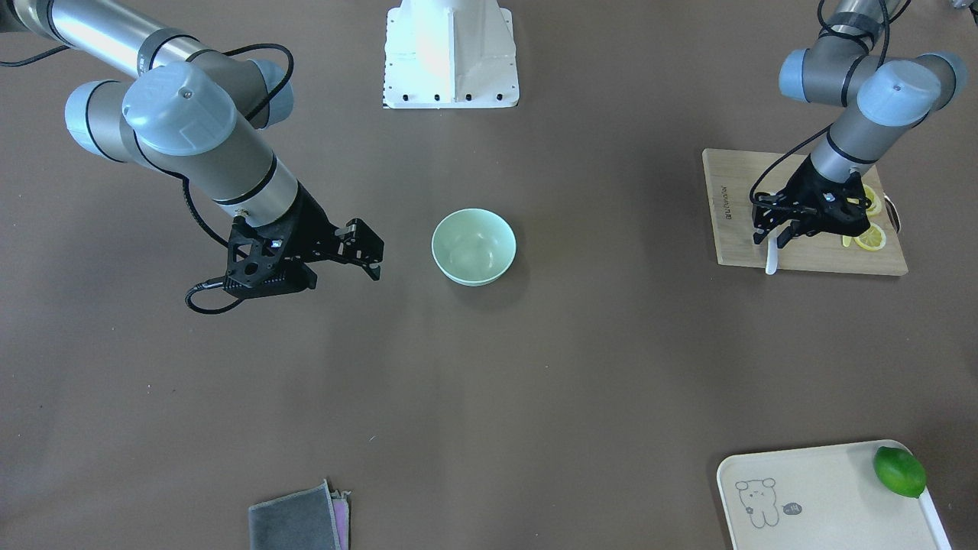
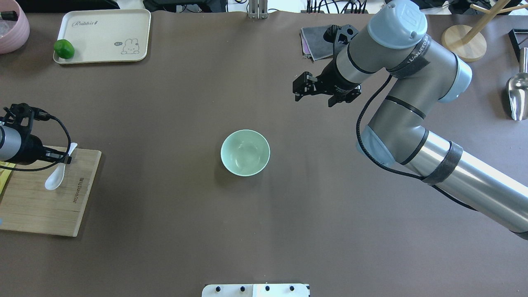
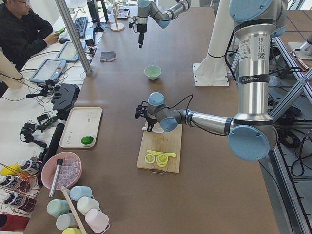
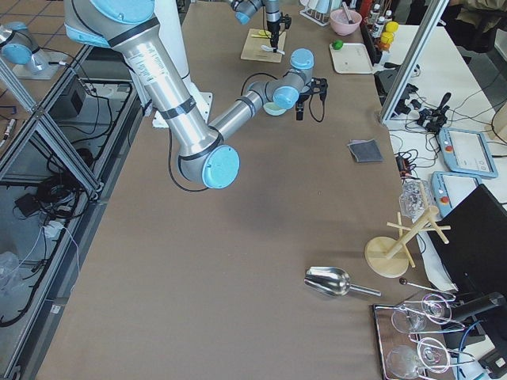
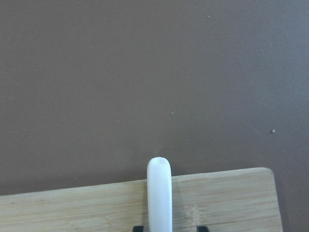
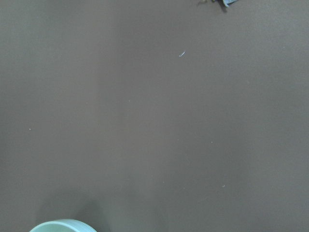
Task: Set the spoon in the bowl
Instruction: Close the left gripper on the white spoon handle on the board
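Observation:
The white spoon [image 2: 54, 179] lies on the wooden cutting board [image 2: 41, 206] at the table's left end, handle pointing away from the robot. My left gripper [image 2: 64, 156] is low over the handle. In the left wrist view the handle [image 5: 159, 193] runs between the two fingertips, with a gap on one side, so the gripper is open around it. The mint-green bowl [image 2: 245, 152] stands empty at the table's middle, far from the spoon. My right gripper [image 2: 298, 86] hangs open and empty beyond the bowl; the bowl's rim [image 6: 63, 226] shows in the right wrist view.
Lemon slices [image 1: 869, 238] lie on the board behind the left gripper. A cream tray [image 2: 103, 37] with a lime [image 2: 64, 48] is at far left. A grey cloth [image 2: 315, 43], a wooden stand [image 2: 464, 43] and a metal scoop [image 2: 517, 90] are at far right.

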